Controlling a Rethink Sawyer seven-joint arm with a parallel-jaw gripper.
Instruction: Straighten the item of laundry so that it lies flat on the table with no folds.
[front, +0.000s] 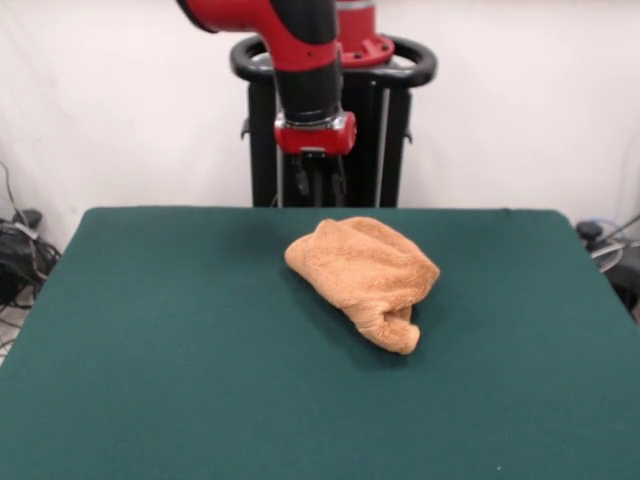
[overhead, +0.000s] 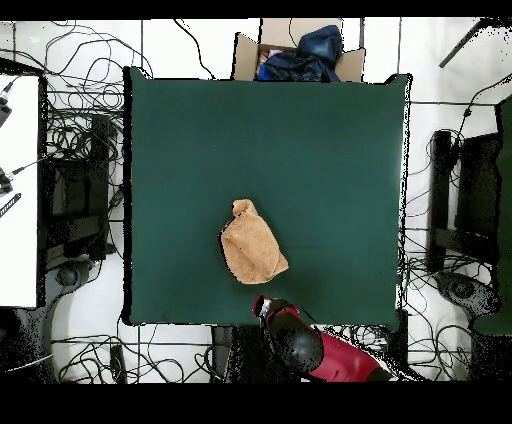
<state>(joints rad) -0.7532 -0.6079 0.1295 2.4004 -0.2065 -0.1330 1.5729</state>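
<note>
**Towel still bunched, arm parked behind it**

Towel (front: 362, 277) sits crumpled mid-tabletop (front: 150, 380), orange-tan terry folded over itself, one rolled corner poking toward the camera. Green felt underneath probably grips the cloth. Gripper (front: 317, 180) hangs just behind the towel, clear of it, likely staging a grasp. Fingers: nearly wide open.

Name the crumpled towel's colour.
Plain orange-tan towel, seen best in the front view.
</note>
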